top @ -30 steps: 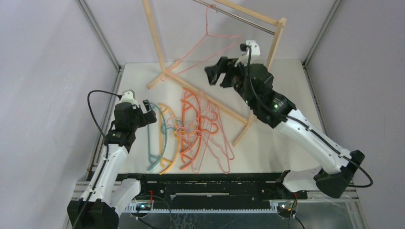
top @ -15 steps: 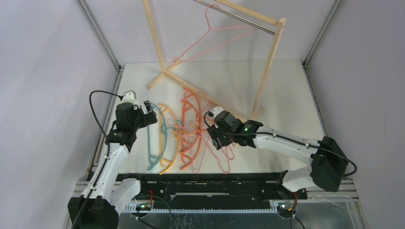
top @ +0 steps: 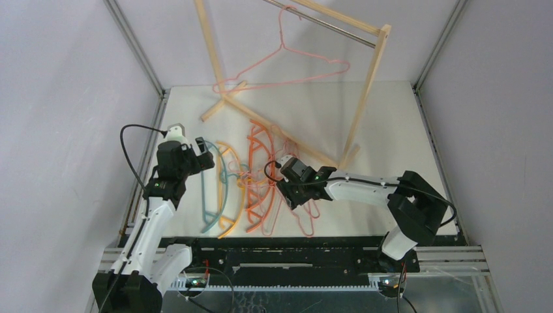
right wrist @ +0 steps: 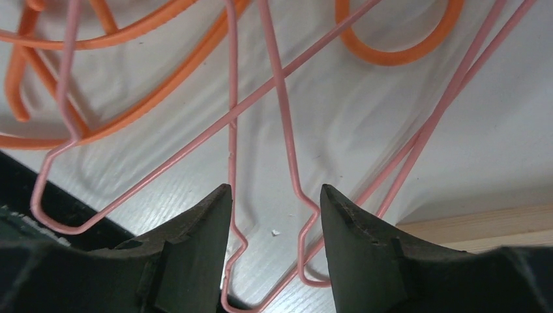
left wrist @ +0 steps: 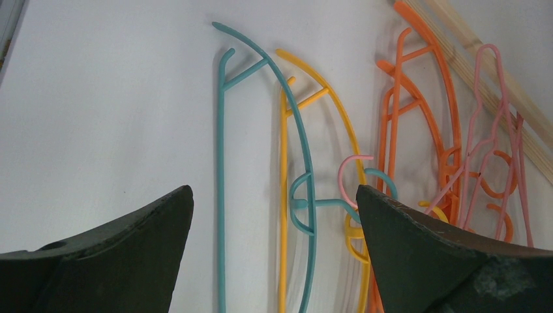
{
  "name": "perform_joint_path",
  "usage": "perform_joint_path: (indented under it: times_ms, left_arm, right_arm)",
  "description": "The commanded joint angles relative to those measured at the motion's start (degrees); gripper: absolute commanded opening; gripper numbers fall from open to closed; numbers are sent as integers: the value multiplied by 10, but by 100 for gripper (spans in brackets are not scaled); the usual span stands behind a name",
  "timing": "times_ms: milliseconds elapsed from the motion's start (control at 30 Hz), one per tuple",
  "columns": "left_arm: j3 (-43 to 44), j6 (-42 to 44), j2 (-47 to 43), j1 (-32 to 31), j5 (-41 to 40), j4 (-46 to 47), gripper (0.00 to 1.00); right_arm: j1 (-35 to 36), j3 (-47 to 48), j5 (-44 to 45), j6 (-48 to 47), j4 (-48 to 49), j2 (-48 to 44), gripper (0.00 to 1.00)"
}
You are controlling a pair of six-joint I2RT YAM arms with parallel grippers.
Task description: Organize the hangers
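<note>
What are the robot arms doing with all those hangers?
They are tidying them. One pink wire hanger already hangs on the wooden rack. The right gripper is down over the pile on the table, its fingers either side of the notched ends of the pink wire hangers, not clamped shut. The left gripper waits wide open above the teal hanger and the yellow hanger. The orange hangers lie untouched.

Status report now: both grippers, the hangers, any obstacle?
Left gripper open, idle. Right gripper jaws straddling pink wire hanger, not clamped. Orange hangers tangled alongside.
</note>
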Motion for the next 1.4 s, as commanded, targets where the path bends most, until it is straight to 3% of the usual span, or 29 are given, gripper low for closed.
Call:
perform_joint_path:
  times_ms: [0, 233, 400, 833, 1100, 1367]
  left_arm:
    - [-7, 0, -16, -4, -7, 0, 100]
    - [-11, 2, -18, -3, -9, -3, 100]
    - [-12, -3, -16, -3, -7, -2, 99]
    - [4, 0, -13, -3, -7, -4, 100]
    - [19, 1, -7, -3, -12, -9, 100]
    - [29, -7, 3, -3, -3, -5, 100]
  right_arm:
    - [-2, 1, 43, -10, 41, 6, 60]
    - [-28, -15, 61, -5, 57, 13, 60]
    - [-33, -28, 48, -6, 74, 20, 54]
    - [-36, -25, 0, -10, 63, -10, 0]
    - [-45, 51, -98, 15, -12, -139, 0]
    - [-92, 95, -125, 73, -36, -202, 0]
